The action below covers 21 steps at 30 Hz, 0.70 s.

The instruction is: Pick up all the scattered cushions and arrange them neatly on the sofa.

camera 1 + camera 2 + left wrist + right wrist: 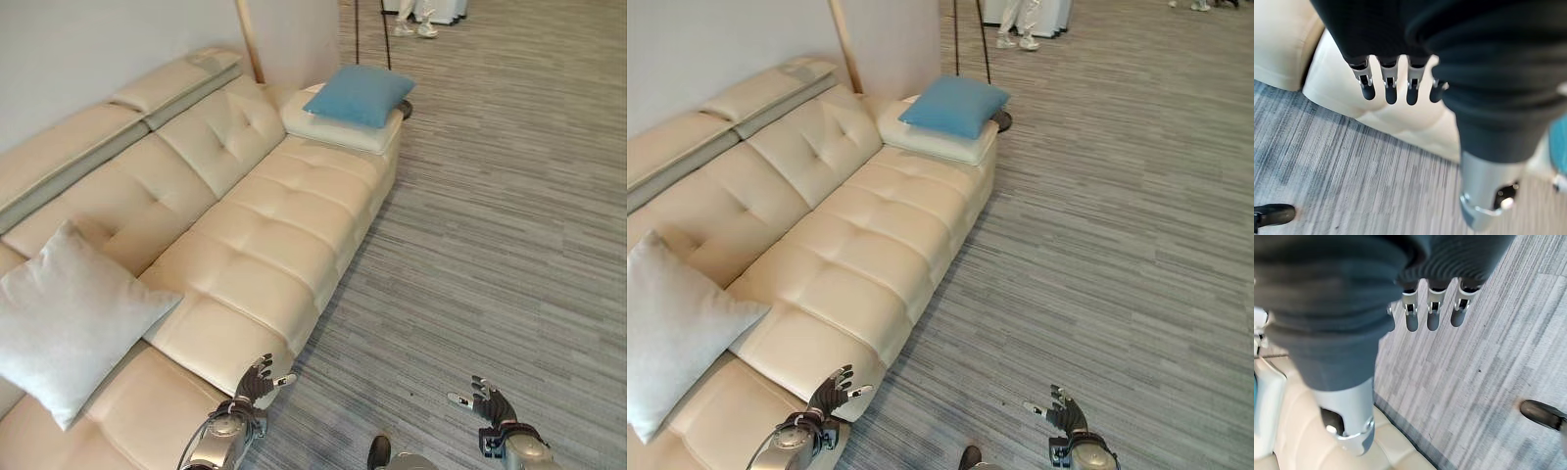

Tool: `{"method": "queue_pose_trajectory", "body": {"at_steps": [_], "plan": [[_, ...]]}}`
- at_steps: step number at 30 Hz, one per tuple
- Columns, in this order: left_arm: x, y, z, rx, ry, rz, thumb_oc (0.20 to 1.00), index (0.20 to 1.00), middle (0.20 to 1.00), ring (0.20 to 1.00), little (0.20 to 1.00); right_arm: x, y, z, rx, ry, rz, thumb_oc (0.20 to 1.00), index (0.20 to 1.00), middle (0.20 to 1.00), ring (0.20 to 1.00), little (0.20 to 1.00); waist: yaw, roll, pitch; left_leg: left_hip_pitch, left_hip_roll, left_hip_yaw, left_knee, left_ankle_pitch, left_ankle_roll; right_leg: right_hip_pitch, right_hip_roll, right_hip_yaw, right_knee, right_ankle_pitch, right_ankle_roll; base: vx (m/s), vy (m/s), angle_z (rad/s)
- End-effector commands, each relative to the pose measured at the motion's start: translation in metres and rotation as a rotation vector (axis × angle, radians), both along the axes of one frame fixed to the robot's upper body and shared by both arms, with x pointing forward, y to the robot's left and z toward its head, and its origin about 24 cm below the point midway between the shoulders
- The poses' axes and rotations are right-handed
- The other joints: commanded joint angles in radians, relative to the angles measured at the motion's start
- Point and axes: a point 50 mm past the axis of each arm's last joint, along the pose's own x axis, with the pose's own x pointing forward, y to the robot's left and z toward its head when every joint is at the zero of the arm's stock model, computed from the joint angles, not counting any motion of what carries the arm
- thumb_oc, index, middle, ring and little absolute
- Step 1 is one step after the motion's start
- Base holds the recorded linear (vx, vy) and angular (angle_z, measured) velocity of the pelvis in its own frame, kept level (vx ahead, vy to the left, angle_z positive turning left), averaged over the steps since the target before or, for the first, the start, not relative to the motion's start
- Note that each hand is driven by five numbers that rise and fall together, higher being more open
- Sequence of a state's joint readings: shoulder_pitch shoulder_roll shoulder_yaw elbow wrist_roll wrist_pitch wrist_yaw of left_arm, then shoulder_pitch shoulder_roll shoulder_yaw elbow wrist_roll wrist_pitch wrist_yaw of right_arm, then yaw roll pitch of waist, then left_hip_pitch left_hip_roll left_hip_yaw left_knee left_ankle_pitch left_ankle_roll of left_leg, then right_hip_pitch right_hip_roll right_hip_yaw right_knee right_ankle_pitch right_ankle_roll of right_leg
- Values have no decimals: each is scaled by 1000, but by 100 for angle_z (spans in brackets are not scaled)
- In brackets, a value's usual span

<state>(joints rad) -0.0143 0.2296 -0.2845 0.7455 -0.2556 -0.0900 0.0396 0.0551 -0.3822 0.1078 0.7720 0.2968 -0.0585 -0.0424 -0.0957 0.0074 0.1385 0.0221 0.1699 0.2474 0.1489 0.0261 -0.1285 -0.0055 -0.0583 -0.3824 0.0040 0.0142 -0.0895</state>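
Nearest the camera, the left robot hand (257, 380) hangs over the front edge of the cream tufted leather sofa (265, 225), its fingers loosely spread and holding nothing. The right robot hand (487, 399) hovers above the grey striped carpet floor (490, 245), well apart from the sofa, fingers likewise relaxed and empty; the wrist views show both sets of dark-tipped fingers extended, with nothing between them.

On the near end of the sofa, a pale grey square fabric cushion (69, 318) leans upright against the backrest, its lower corner resting on the seat. The middle seats lie bare.

At the far end of the sofa, a blue square fabric cushion (359, 94) lies flat on top of a thick cream-white cushion (338, 129), which itself rests on the sofa's far armrest. Just behind that end, a slim light wooden pole (248, 39) leans against the white wall (88, 44).

Farther back on the carpet, a person's legs in pale trousers and white shoes (416, 20) stand at the top edge of the scene.
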Motion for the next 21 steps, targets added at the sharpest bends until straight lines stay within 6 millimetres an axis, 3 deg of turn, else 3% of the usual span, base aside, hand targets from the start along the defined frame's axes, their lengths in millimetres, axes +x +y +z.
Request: {"method": "queue_pose_trajectory", "body": {"at_steps": [1,2,5,8,9,11,15,21], "plan": [[22,8,20,34,-120,-11,1000,1000,1000,1000,1000,16,2,11,-4,-85,19,1000,1000,1000,1000,1000,20,-31,30,-69,-90,-109,-69,-42,69,17,1,97,-21,-104,125,18,-73,-12],[22,8,20,34,-120,-11,1000,1000,1000,1000,1000,16,2,11,-4,-85,19,1000,1000,1000,1000,1000,19,-31,30,-70,-90,-110,-69,-42,69,16,1,97,-21,-104,125,13,-61,-19],[17,16,18,-20,-112,76,1000,1000,1000,1000,1000,17,7,10,4,-76,47,1000,1000,1000,1000,1000,49,-31,37,-88,-144,-240,-99,-36,75,11,23,150,-26,-111,113,158,-55,-61],[13,19,15,-60,-96,145,1000,1000,1000,1000,1000,20,11,10,5,-78,77,1000,1000,1000,1000,1000,68,-28,45,-128,-183,-354,-156,7,73,13,38,172,-19,-120,110,119,-8,-55],[13,19,15,-60,-96,145,1000,1000,1000,1000,1000,20,11,10,5,-78,77,1000,1000,1000,1000,1000,68,-28,46,-127,-183,-354,-157,8,73,13,38,172,-18,-121,110,140,12,3],[13,22,16,-53,-103,148,1000,1000,1000,1000,1000,25,14,11,3,-80,96,1000,1000,1000,1000,1000,84,-28,51,-177,-206,-420,-196,50,68,24,51,194,-18,-132,112,196,40,1],[13,26,19,-50,-115,146,1000,1000,1000,1000,1000,32,17,13,-7,-88,125,1000,1000,1000,1000,1000,107,-28,40,-205,-222,-439,-236,86,71,53,68,256,-32,-146,121,265,103,-34],[4,32,18,-13,-102,103,1000,1000,1000,1000,1000,23,26,5,66,-68,93,1000,1000,1000,1000,1000,116,-59,-14,-180,-245,-384,-158,8,135,94,15,325,21,-170,163,394,194,-52]]}}
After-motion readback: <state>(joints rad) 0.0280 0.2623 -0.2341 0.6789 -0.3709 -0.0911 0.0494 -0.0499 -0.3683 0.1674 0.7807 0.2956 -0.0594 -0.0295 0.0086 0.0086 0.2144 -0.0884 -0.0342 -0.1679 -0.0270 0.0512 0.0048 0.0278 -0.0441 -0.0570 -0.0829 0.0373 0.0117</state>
